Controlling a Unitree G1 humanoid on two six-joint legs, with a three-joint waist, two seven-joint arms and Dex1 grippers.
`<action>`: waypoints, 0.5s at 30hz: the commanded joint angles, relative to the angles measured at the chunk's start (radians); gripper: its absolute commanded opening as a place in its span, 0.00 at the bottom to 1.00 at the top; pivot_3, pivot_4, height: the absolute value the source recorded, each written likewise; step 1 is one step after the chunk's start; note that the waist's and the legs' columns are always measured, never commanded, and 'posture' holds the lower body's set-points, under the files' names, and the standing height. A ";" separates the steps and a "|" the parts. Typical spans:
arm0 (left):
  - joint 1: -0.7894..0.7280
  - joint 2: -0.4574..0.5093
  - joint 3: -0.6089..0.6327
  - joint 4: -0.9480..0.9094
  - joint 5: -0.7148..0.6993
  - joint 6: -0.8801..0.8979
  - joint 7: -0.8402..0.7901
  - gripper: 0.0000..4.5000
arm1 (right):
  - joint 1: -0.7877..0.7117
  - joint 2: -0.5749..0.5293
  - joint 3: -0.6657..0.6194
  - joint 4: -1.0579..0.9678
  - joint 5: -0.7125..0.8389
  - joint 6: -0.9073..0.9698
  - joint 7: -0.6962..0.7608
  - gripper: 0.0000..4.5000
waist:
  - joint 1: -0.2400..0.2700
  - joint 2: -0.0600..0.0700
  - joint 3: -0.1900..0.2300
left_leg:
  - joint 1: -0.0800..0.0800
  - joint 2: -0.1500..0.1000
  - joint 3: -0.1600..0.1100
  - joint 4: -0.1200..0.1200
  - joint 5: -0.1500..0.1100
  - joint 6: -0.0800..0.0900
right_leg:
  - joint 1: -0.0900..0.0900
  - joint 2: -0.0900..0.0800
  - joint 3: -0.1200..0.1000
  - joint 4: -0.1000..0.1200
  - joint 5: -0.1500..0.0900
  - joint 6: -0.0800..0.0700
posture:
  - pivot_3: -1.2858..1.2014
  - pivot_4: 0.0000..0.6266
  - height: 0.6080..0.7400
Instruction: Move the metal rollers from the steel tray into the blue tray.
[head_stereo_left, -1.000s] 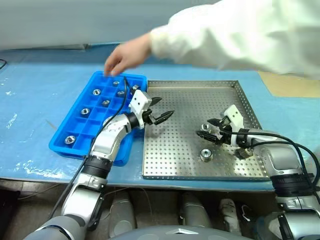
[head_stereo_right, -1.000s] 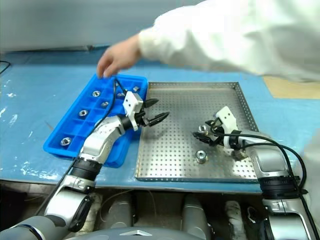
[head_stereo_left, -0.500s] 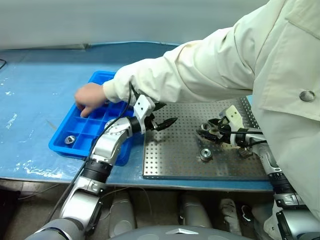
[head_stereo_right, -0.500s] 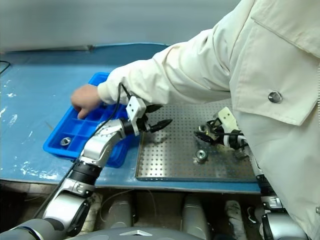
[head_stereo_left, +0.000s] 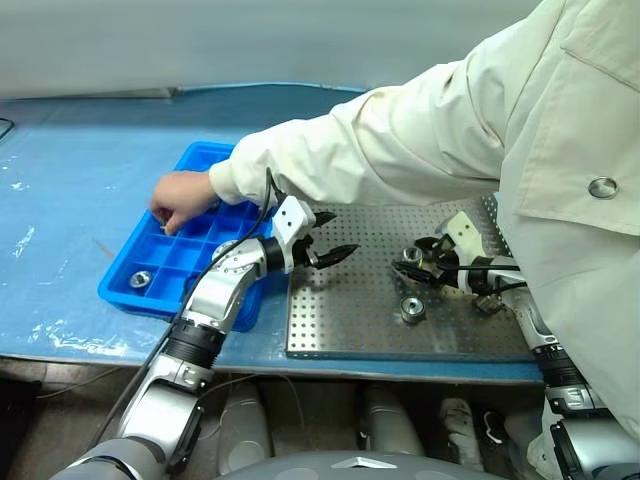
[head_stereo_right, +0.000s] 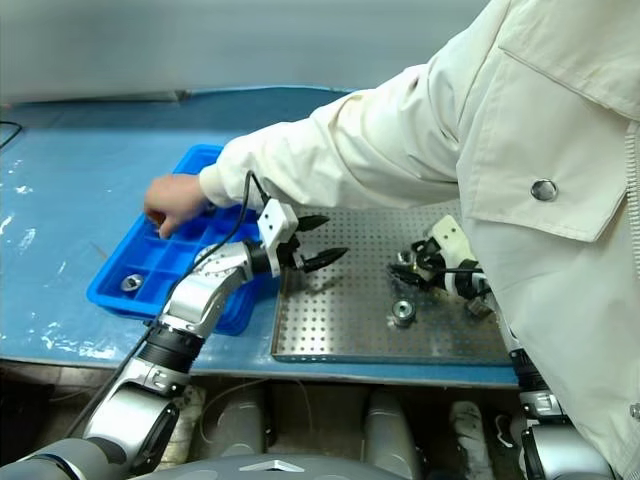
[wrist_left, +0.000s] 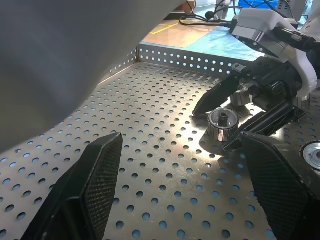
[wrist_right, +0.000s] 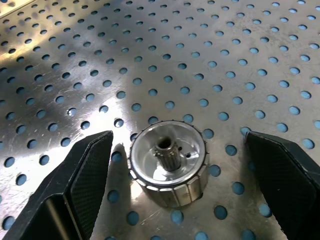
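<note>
The steel tray lies right of the blue tray. My right gripper rests open on the steel tray's floor. One metal roller stands upright between its fingers, apart from both. A second roller sits nearer the front edge. A third roller lies in a near-left compartment of the blue tray. My left gripper hovers open and empty over the steel tray's left edge, pointing toward the right gripper.
A person in a white coat leans in from the right. The sleeve crosses above the back of both trays, and the hand is inside the blue tray. Blue table covering surrounds the trays.
The person's arm has reached across from the blue tray's far edge, and the hand is now down in its compartments. Fewer rollers show there. My left gripper has shifted slightly; the right has barely moved.
</note>
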 joint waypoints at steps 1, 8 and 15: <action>-0.017 -0.001 0.008 -0.018 -0.001 -0.028 0.004 0.88 | -0.020 -0.002 -0.002 -0.006 0.000 -0.023 0.007 1.00 | 0.000 0.000 0.000 | 0.000 0.000 0.000 0.000 0.000 0.000 | 0.000 0.000 0.000 0.000 0.000 0.000 | 0.47 0.24 1.00; -0.017 -0.001 0.014 -0.019 0.004 -0.038 0.017 0.88 | -0.026 0.000 0.003 0.004 -0.007 -0.032 0.015 1.00 | 0.000 0.000 0.000 | 0.000 0.000 0.000 0.000 0.000 0.000 | 0.000 0.000 0.000 -0.001 0.000 0.000 | 0.47 0.24 1.00; -0.018 0.002 0.017 -0.019 0.002 -0.039 0.021 0.88 | -0.038 0.004 0.013 0.018 -0.013 -0.039 0.027 1.00 | 0.000 0.000 0.000 | 0.000 0.000 0.000 0.000 0.000 0.000 | 0.000 0.000 0.000 -0.001 0.000 0.000 | 0.47 0.24 1.00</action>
